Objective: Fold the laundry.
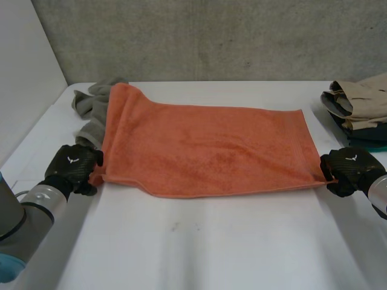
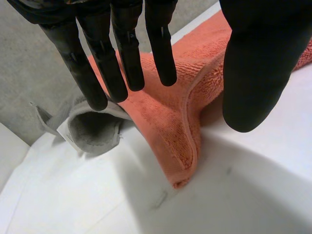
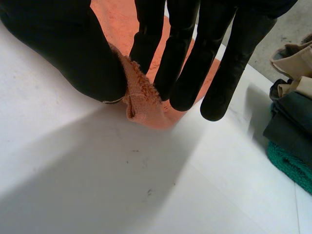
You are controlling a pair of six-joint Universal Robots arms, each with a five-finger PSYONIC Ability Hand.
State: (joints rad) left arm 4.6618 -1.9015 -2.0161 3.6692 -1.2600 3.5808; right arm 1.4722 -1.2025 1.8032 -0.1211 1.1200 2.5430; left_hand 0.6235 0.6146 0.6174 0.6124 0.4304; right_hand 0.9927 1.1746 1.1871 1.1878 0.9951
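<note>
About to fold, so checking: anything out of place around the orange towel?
Yes. A grey garment pokes out from under the left end of the orange towel, near the left hand, so that end humps up.

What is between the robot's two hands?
The orange towel, spread on the table. In the head view the left hand is at one near corner, the right hand at the other.

Grey garment (image 1: 91,104) partly under towel (image 1: 205,148); clothes stack (image 1: 361,104) cut by edge.
</note>
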